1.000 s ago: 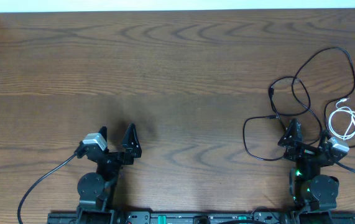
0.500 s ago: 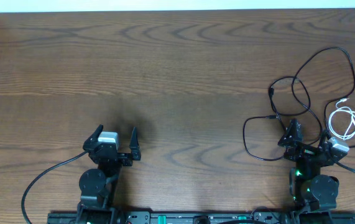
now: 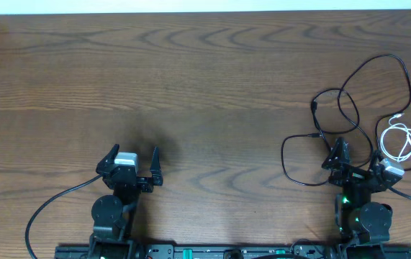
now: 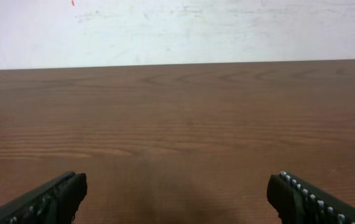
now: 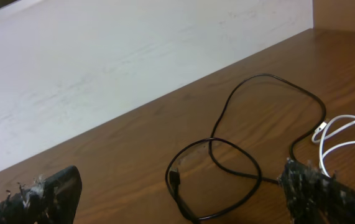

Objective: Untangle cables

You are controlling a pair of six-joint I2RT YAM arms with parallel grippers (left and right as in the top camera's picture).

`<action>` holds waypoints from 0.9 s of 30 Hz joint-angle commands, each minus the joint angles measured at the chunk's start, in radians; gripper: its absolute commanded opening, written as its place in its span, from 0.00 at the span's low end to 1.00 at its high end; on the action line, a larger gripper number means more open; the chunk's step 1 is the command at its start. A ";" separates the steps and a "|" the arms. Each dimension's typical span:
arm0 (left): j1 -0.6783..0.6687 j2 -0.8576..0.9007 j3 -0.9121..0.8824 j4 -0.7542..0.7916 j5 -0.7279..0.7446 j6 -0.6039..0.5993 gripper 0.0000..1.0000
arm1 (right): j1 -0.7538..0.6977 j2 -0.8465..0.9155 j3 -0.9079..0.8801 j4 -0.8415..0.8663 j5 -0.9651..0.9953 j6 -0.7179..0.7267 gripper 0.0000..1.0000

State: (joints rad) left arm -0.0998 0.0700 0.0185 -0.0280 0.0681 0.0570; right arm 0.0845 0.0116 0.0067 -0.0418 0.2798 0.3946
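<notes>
The black cables (image 3: 343, 93) lie in crossing loops on the right side of the table (image 3: 205, 86), with one loop reaching left past the right arm. The white cable (image 3: 405, 147), loosely coiled, sits just right of them near the edge. I cannot tell whether it threads through a black loop. The right gripper (image 3: 356, 158) hangs over the near part of the tangle, fingers spread wide and holding nothing, probably placed to take a strand. The left gripper (image 3: 132, 157), equally spread and empty, hangs well above the table at near left, well apart from the cables, probably parked until a second hold is needed.
</notes>
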 commanded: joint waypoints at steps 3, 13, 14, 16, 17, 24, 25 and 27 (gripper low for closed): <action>0.005 0.000 -0.014 -0.039 -0.006 0.014 0.98 | 0.008 -0.007 -0.001 -0.009 -0.002 0.001 0.99; 0.005 0.000 -0.014 -0.039 -0.006 0.014 0.98 | 0.004 -0.007 -0.001 -0.009 0.002 -0.050 0.99; 0.005 0.000 -0.014 -0.039 -0.006 0.014 0.98 | 0.002 -0.007 -0.002 -0.011 -0.021 -0.094 0.99; 0.005 0.000 -0.014 -0.039 -0.006 0.014 0.98 | 0.002 -0.007 -0.002 -0.016 -0.101 -0.240 0.99; 0.005 0.000 -0.014 -0.039 -0.006 0.014 0.98 | 0.002 -0.007 -0.002 -0.021 -0.154 -0.327 0.99; 0.005 0.000 -0.014 -0.039 -0.006 0.014 0.98 | 0.001 -0.007 -0.002 -0.034 -0.263 -0.516 0.99; 0.005 0.000 -0.014 -0.039 -0.006 0.014 0.98 | 0.001 -0.007 -0.002 -0.034 -0.263 -0.515 0.99; 0.005 0.000 -0.014 -0.039 -0.006 0.014 0.98 | -0.001 -0.007 -0.002 -0.034 -0.263 -0.516 0.99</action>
State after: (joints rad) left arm -0.0998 0.0700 0.0185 -0.0280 0.0681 0.0570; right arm 0.0845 0.0116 0.0067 -0.0677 0.0566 -0.0513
